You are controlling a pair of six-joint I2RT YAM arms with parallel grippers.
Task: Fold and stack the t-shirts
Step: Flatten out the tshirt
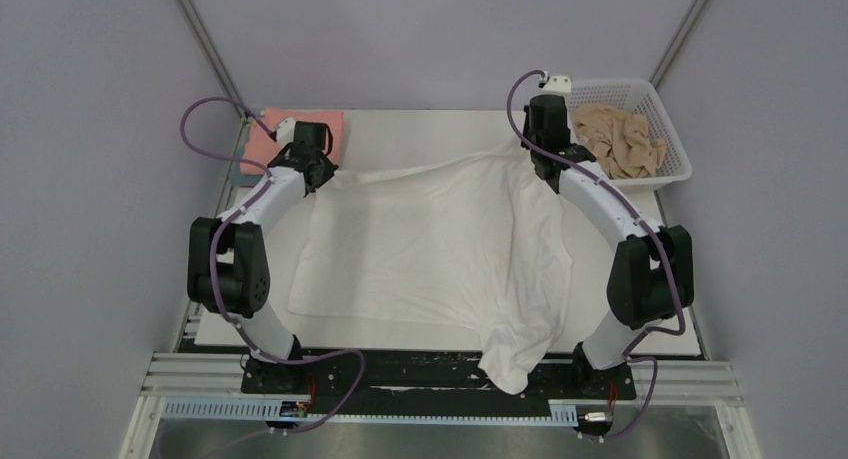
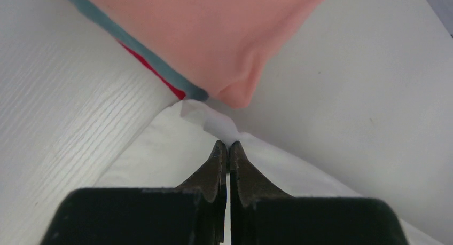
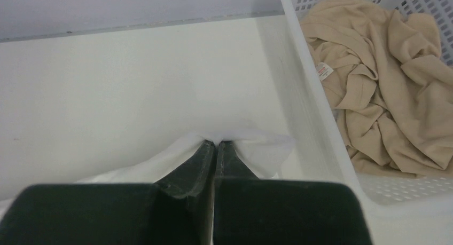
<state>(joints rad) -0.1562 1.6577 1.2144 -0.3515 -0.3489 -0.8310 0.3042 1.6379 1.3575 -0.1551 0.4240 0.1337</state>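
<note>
The large white t-shirt (image 1: 430,244) lies spread over the table, one end hanging over the near edge. My left gripper (image 1: 325,169) is shut on its far left corner (image 2: 213,122), beside the folded stack. My right gripper (image 1: 545,157) is shut on its far right edge (image 3: 262,143), next to the basket. The stack at the far left has the salmon-pink shirt (image 1: 300,129) on top; in the left wrist view the pink shirt (image 2: 213,31) lies over the teal (image 2: 155,61) and red (image 2: 160,77) ones. The tan shirt (image 1: 620,139) lies crumpled in the basket, also in the right wrist view (image 3: 384,79).
The white plastic mesh basket (image 1: 672,169) stands at the far right corner; its near wall (image 3: 315,122) is close to my right fingers. The white tabletop (image 1: 420,129) is bounded by grey walls behind and at the sides.
</note>
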